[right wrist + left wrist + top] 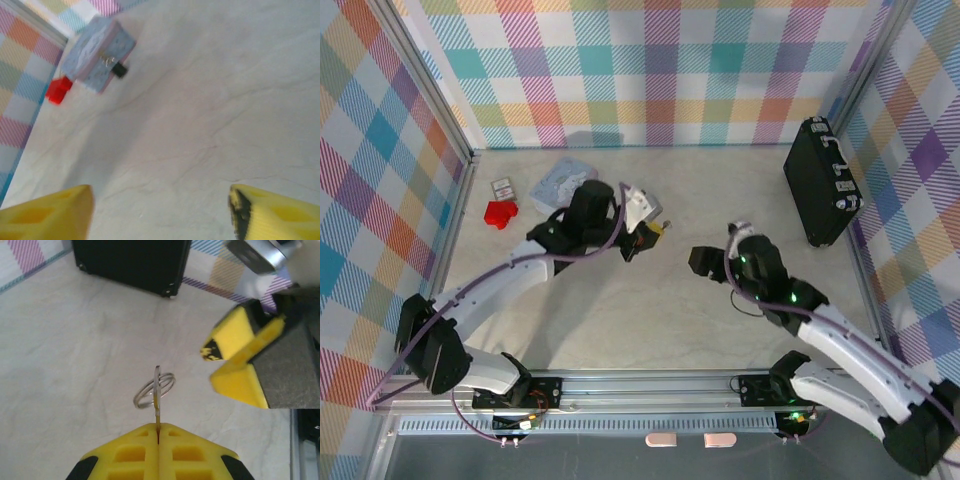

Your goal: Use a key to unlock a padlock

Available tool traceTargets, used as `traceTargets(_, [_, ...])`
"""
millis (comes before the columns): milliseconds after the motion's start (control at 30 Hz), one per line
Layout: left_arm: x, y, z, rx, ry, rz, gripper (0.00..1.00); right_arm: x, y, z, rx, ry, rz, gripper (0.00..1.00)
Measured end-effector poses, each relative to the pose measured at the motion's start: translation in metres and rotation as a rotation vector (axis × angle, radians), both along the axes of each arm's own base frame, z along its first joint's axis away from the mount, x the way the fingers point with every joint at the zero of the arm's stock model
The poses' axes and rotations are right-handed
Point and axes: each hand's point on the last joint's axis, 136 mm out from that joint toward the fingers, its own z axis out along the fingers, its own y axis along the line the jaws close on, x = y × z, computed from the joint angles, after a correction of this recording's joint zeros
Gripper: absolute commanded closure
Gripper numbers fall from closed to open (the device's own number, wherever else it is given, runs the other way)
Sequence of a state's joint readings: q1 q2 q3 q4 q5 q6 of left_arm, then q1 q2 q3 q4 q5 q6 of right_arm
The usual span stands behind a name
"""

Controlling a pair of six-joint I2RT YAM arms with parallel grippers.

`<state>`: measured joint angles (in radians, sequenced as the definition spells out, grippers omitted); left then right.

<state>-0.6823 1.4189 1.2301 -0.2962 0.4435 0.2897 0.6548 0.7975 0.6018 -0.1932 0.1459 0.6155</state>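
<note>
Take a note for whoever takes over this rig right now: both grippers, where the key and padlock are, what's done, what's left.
Left gripper: jaws shut on the key, which carries its ring.
Right gripper: jaws wide open, empty.
Padlock: on the pale blue tin's clasp, not held.
Done: key is in grip.
Left: steady the padlock, insert the key, turn it.

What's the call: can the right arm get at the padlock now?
Probably yes. The right gripper is open and empty, and its wrist view shows bare table up to the padlock on the blue tin's clasp. The left arm, close to the tin, may crowd the approach.
</note>
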Motion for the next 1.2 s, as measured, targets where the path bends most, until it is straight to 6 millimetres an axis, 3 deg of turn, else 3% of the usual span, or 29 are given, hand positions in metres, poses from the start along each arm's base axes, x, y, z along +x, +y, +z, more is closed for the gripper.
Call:
traceTargets(67, [0.003, 0.004, -0.005, 0.103, 0.026, 0.009, 1.0, -0.004, -0.007, -0.009, -0.006, -0.093, 0.012, 0.03])
traceTargets(200, [-0.008, 0.027, -0.038, 0.377, 0.098, -0.008, 1.0, -0.007, -0.008, -0.012, -0.012, -0.217, 0.049, 0.02])
traceTargets(300, [-0.021, 0.049, -0.054, 0.567, 0.137, -0.05, 1.0, -0.012, 0.008, -0.003, 0.025, -0.275, 0.141, 0.06])
traceTargets(433, [-0.038, 0.064, -0.055, 0.7, 0.136, -0.119, 1.0, -0.025, 0.042, 0.001, 0.087, -0.302, 0.343, 0.19])
traceTargets(733, [-0.075, 0.064, -0.059, 0.791, 0.12, -0.29, 1.0, -0.06, 0.09, -0.006, 0.205, -0.316, 0.716, 0.41])
traceTargets(1200, [-0.092, 0.053, -0.058, 0.712, 0.147, -0.394, 1.0, -0.078, 0.11, 0.015, 0.301, -0.39, 0.875, 0.68])
